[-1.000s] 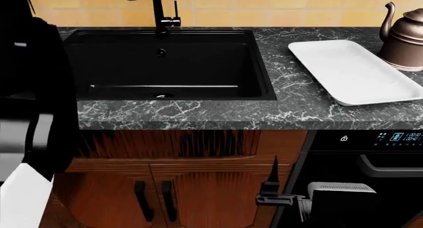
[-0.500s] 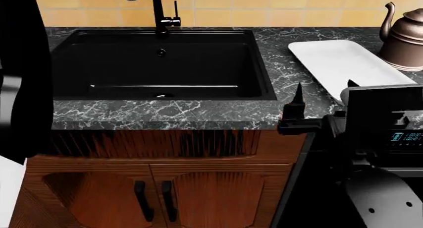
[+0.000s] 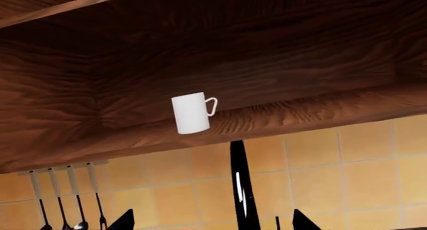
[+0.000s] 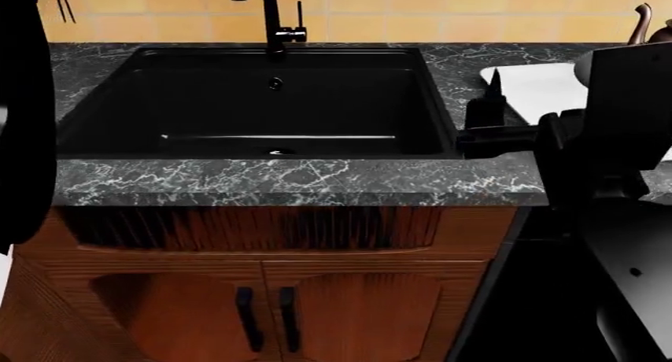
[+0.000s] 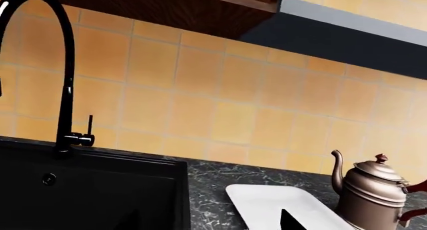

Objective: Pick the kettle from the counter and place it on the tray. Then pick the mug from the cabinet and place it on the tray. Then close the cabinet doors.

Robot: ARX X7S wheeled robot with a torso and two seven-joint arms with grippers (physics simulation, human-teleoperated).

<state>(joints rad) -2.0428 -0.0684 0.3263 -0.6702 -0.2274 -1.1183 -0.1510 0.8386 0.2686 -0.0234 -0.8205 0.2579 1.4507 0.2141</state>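
Raised since before, right hand gapes empty, kettle on counter beyond it.

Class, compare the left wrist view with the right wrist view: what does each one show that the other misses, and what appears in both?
Only the left wrist view shows the mug inside the wooden cabinet, plus hanging utensils on the wall. Only the right wrist view shows the kettle standing on the counter beside the empty tray, along with the sink and the whole faucet. Both share the orange tiled backsplash and dark gripper fingertips at the picture's edge.
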